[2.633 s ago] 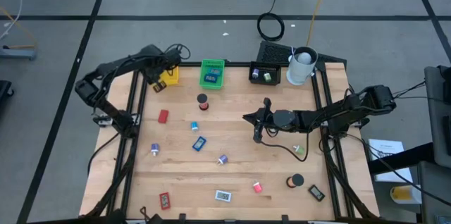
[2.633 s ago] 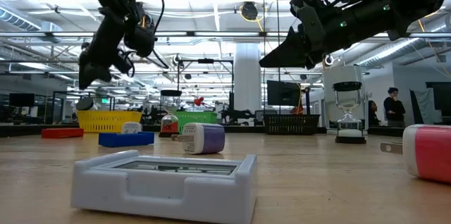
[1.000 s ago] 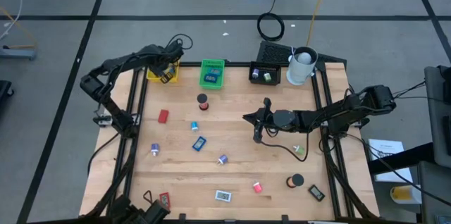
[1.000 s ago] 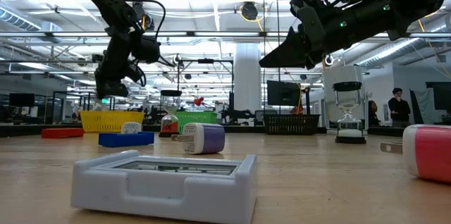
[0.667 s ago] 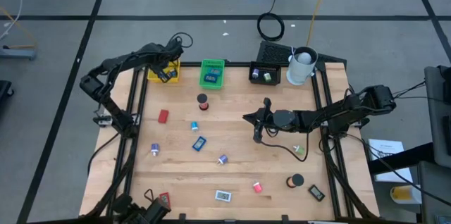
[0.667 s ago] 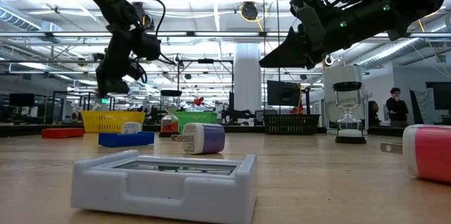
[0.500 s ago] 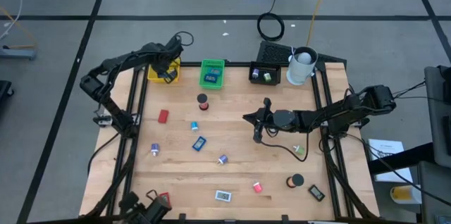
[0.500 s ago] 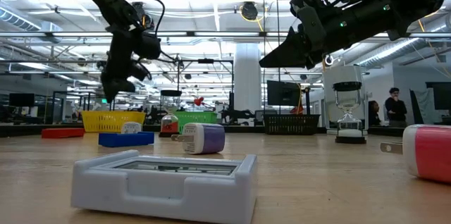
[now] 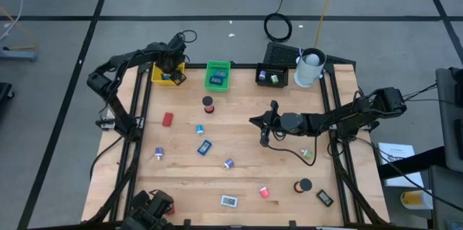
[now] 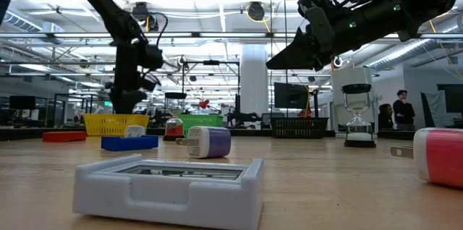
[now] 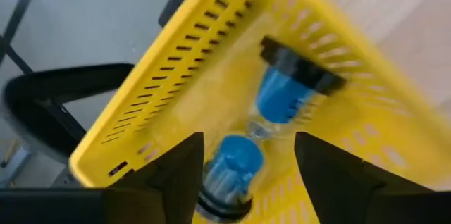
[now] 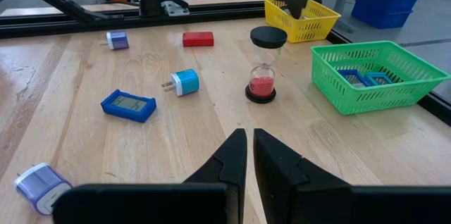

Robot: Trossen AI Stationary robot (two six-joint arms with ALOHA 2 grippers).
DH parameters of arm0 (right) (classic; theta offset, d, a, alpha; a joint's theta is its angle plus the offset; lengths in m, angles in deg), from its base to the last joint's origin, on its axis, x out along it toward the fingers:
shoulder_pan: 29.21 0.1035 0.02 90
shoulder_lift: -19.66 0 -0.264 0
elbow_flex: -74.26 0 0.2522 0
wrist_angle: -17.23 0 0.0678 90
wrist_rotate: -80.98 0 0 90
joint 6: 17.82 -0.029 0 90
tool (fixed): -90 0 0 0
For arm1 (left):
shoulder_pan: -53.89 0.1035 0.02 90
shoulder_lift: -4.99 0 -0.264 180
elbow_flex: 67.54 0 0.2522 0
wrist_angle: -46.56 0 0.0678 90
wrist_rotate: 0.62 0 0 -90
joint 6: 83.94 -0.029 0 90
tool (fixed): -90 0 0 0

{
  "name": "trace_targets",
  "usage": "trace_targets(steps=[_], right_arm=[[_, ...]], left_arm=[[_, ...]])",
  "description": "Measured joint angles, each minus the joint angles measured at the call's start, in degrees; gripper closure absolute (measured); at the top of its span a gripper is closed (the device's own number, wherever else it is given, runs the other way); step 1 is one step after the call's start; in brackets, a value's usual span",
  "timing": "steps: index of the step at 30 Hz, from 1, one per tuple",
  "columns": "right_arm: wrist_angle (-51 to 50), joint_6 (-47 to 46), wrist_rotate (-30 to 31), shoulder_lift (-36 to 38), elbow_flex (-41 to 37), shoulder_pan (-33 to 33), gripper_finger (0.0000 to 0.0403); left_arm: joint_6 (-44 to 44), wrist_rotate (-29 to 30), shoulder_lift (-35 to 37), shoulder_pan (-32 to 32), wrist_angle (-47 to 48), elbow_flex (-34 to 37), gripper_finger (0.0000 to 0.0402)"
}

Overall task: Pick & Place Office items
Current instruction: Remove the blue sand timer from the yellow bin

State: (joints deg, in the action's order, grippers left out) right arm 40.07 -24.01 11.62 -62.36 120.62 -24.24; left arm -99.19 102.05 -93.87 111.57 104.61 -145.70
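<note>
One blue sand hourglass with black end caps (image 11: 264, 122) lies on its side inside the yellow slotted plastic tray (image 11: 176, 62), directly below the left gripper (image 11: 248, 155). Jaws stand apart on either side of it, nothing held; looks like a release into the tray.

To finish the step well, I'd say: lift straight up from the yellow tray before swinging away, so a finger (image 11: 176, 175) doesn't clip the hourglass or drag the tray wall. Keep the jaws open on the way out.

Rest of the items, relative to the yellow tray (image 9: 160, 78):
- red-sand hourglass with black caps (image 9: 208, 104), just in front of the green tray (image 9: 218, 75) next door, upright
- red flat rectangular block (image 9: 168, 119), a little further down the wooden table (image 9: 239, 150)
- blue round plug adapter (image 9: 200, 129) and blue flat rectangular timer (image 9: 205, 147), mid-table
- several more small pieces well apart, towards the far corner

Red block looks like the nearest next pick for the left arm.

Right gripper (image 9: 255, 121) hovers mid-table, well apart from the yellow tray, fingers (image 12: 236, 157) pinched together with nothing between them. Waiting.
</note>
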Motion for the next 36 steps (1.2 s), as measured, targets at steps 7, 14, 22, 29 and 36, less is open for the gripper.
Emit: trace_targets(steps=[7,14,22,29,36], right_arm=[[-0.01,0.04,-0.01,0.00,0.00,0.00,0.0380],[-0.02,0.04,-0.01,0.00,0.00,0.00,0.0380],[-0.04,0.04,-0.01,0.00,0.00,0.00,0.0380],[-0.56,0.04,-0.01,0.00,0.00,0.00,0.0380],[-0.77,-0.09,0.01,-0.02,-0.02,0.00,0.0380]], left_arm=[[-3.44,-0.63,-5.38,0.12,-2.32,0.02,0.0173],[-4.80,-0.04,-6.39,-0.01,-2.36,0.00,0.0236],[-5.02,1.05,-0.63,0.06,-2.03,0.07,0.0236],[-1.32,-6.36,12.78,0.06,-6.43,2.15,0.0236],[8.33,-27.41,29.23,-2.74,-34.64,20.12,0.0236]])
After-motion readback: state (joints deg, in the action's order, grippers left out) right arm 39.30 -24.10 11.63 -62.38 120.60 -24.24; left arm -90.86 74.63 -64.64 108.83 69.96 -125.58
